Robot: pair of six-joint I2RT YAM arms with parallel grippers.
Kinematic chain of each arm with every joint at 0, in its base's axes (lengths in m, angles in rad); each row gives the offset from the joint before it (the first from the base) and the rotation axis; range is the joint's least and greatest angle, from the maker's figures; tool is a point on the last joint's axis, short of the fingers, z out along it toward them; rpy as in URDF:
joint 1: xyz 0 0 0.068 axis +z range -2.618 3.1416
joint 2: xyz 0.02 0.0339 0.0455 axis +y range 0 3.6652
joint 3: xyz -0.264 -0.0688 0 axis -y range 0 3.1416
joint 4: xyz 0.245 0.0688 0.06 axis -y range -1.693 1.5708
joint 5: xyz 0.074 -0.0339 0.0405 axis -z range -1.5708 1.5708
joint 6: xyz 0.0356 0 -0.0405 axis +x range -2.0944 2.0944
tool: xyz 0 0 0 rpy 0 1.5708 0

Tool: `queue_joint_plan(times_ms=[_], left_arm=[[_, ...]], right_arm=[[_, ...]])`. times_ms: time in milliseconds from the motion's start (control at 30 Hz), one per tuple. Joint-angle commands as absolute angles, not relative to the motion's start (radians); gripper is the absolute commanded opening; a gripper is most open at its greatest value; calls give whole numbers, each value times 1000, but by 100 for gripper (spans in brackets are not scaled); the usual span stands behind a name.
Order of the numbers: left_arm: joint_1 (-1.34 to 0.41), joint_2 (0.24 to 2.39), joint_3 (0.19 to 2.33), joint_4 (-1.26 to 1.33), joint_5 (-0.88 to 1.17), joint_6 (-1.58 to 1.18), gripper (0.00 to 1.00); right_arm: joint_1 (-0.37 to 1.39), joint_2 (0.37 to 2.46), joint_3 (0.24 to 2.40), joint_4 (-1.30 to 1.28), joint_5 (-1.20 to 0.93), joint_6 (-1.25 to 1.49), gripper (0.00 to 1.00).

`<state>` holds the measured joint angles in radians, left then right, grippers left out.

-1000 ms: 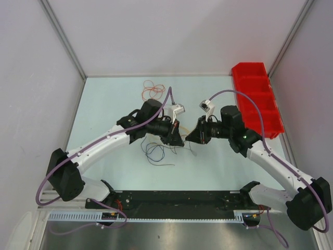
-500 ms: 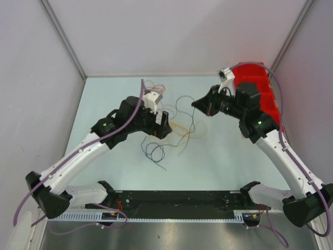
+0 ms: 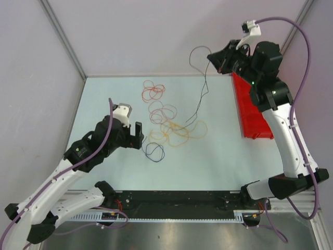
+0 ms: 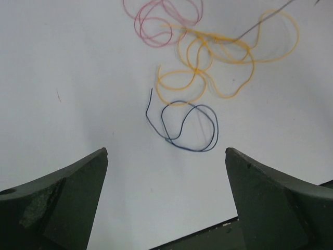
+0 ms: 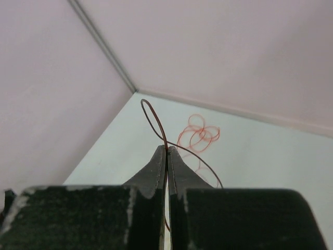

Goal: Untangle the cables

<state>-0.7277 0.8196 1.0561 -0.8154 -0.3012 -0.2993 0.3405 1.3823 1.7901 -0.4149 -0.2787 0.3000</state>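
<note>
Cable (image 3: 205,83) pinched in raised right tool (image 3: 211,56), dangling; left tool (image 4: 166,153) open near blue cable (image 4: 166,139)

Left gripper (image 3: 137,136) low, spread wide; right gripper (image 3: 210,57) high, pinched tight

overhead view, close wrist views, cables (image 3: 169,123) shared

Pink cable (image 4: 155,45) cut by left wrist view's top; dark cable (image 4: 260,21) too.
</note>
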Motion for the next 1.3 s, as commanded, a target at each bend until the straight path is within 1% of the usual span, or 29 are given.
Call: queue_joint_plan(times_ms=[0, 33, 133, 267, 500, 667, 867, 967, 1100, 1267], left_arm=[[-724, 767, 962, -815, -328, -345, 100], [-724, 750, 948, -807, -327, -345, 100], [-726, 738, 922, -798, -341, -356, 100], [-726, 718, 881, -750, -308, -351, 100], [-724, 647, 818, -690, -311, -354, 100], [-724, 637, 810, -692, -316, -357, 100], [-724, 649, 811, -693, -324, -359, 100], [-726, 647, 811, -695, -328, -360, 100], [-724, 649, 808, -695, -336, -364, 100], [-726, 666, 808, -696, -347, -367, 100]], right_arm=[[299, 1475, 1995, -469, -181, 250, 0], [285, 1489, 2059, -477, -152, 241, 0], [256, 1551, 2161, -482, -111, 236, 0], [201, 1620, 2245, -463, -54, 209, 0], [95, 1778, 2413, -431, -38, 183, 0], [32, 1871, 2447, -289, -49, 146, 0], [-58, 1986, 2529, -103, -75, 178, 0], [-78, 2045, 2575, -17, -57, 193, 0], [-94, 2109, 2595, 159, -23, 207, 0], [-116, 2161, 2660, 271, 38, 248, 0]])
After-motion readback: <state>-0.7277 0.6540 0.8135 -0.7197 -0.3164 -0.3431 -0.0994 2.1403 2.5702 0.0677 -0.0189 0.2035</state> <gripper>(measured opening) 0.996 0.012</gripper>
